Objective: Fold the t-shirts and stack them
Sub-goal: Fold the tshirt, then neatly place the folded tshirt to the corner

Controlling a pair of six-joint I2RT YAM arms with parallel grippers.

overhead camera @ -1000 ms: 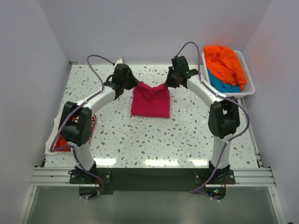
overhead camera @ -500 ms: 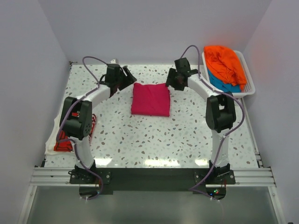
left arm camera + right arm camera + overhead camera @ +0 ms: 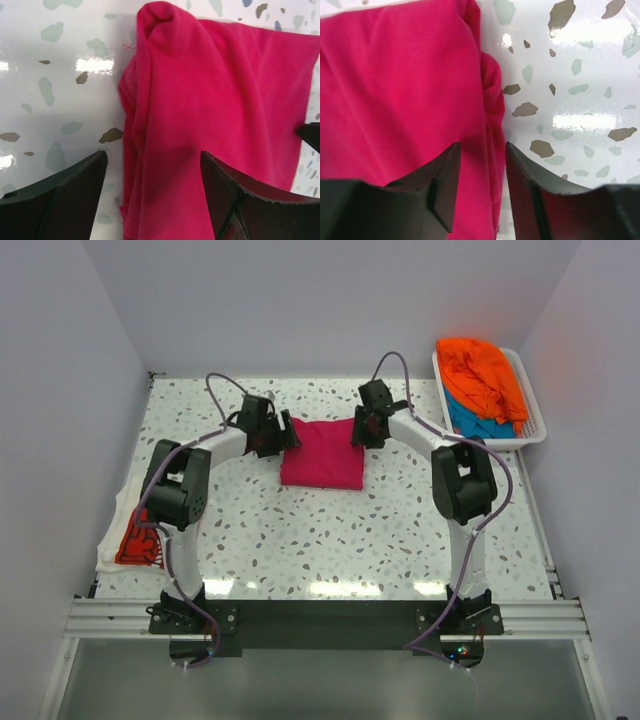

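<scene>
Magenta-pink folded cloth t-shirt (image 3: 322, 453) lies mid-table on the speckled white tabletop (image 3: 300, 530). Your left gripper (image 3: 152, 159) stands spread wide over its left edge; your right gripper (image 3: 482, 147), parted more narrowly, straddles its right edge.

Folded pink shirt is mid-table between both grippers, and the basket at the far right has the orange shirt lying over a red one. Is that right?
Not quite. The top external view shows a teal-blue shirt, not a red one, under the orange shirt in the basket. The rest is right: the folded pink shirt lies mid-table between the left gripper and the right gripper.
</scene>
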